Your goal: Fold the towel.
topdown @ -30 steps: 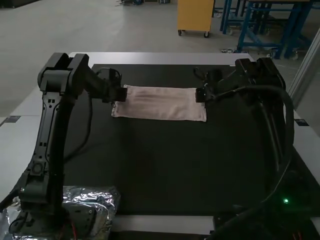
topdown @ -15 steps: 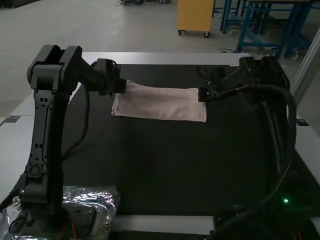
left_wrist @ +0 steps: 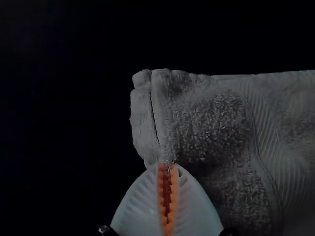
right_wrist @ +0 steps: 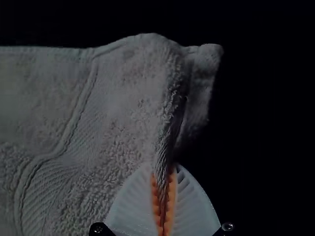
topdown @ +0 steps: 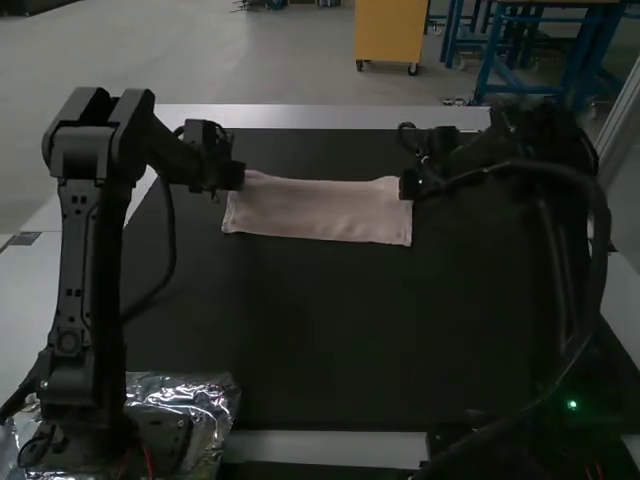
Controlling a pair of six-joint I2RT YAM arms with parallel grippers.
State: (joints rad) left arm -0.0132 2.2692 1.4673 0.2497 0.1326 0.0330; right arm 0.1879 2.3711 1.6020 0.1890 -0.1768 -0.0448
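Where the towel (topdown: 320, 210) ends, left gripper (topdown: 238, 177) pinches it; right gripper (topdown: 404, 186) likewise (opposite end).

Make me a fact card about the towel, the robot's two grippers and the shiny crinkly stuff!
towel: pale pink, stretched sideways in a wide strip
left gripper: pinching the towel by its far left corner
right gripper: pinching it by its far right corner
shiny stuff: silvery crinkled sheet by the left arm's base
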